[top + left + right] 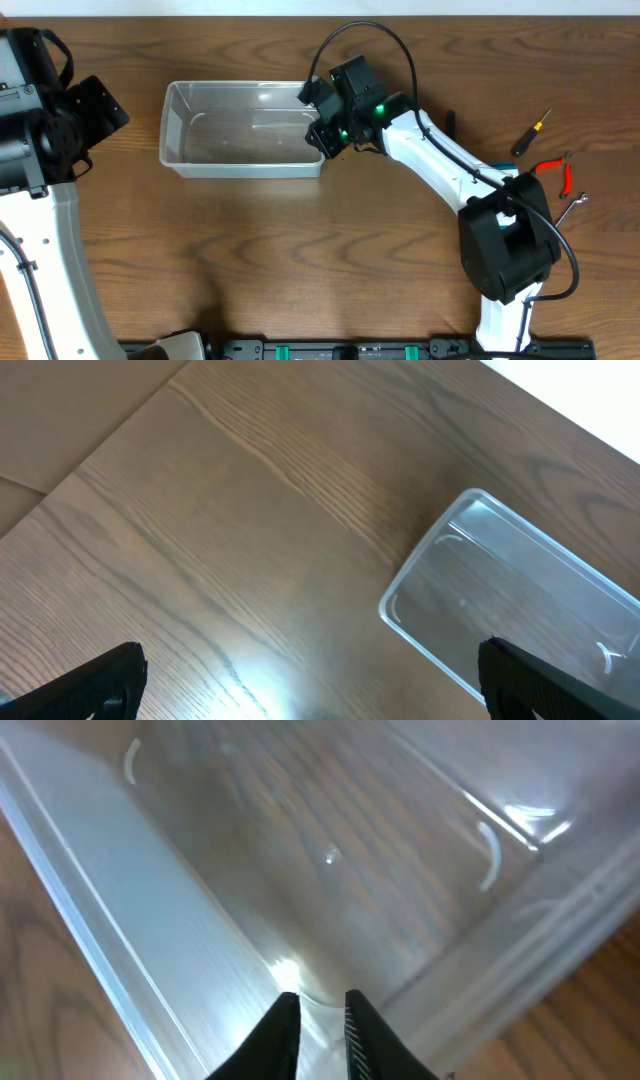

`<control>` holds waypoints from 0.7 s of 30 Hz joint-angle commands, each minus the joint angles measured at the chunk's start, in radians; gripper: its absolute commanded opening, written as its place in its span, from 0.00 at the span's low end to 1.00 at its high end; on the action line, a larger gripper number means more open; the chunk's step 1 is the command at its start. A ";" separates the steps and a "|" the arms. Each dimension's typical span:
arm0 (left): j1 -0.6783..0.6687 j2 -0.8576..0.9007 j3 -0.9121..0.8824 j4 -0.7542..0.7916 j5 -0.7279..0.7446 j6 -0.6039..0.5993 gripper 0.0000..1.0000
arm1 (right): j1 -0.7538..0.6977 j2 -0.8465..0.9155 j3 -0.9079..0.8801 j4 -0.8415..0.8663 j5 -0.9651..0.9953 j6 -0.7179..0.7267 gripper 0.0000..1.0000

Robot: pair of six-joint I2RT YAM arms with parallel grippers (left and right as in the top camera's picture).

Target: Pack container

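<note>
You have nothing packed yet: the container (235, 135) lies toward the far edge of the table (300, 260), left of the middle, its long side parallel to that edge, and through its clear floor only wood grain shows. The things that look meant for it sit well apart from it near the right edge: a screwdriver (530, 133), red-handled pliers (556, 172), and, nearest you, a small metal tool (573, 204) too small to name. Your right gripper (322, 118) is at the container's right end, by the corner nearer you. In the right wrist view its fingertips (320, 1005) are drawn almost together with only a slit between them, low over the inside of the container (300, 850), and no tool is carried. Whether the clear rim is caught in that slit, I cannot tell. Your left gripper (100, 108) hangs near the left edge, apart from the tub. Its wrist view shows the fingers (310, 660) spread wide and empty over bare wood, with the container (520, 610) off to one side. By my reading the whole packing job is ahead of you, since each tool has yet to be fetched from the right edge and set inside.
</note>
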 commanded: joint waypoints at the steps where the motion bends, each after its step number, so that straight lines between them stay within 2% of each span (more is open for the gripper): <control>1: 0.004 0.002 -0.005 -0.003 -0.012 -0.005 0.98 | -0.008 -0.003 0.011 -0.044 0.101 0.024 0.17; 5: 0.004 0.002 -0.005 -0.003 -0.012 -0.005 0.98 | -0.022 -0.003 0.011 -0.098 0.158 0.068 0.17; 13: 0.004 0.002 -0.005 -0.003 -0.012 -0.005 0.98 | -0.069 -0.005 0.011 -0.188 0.274 0.147 0.08; 21: 0.004 0.002 -0.005 -0.002 -0.012 -0.005 0.98 | -0.143 -0.009 0.011 -0.249 0.332 0.234 0.09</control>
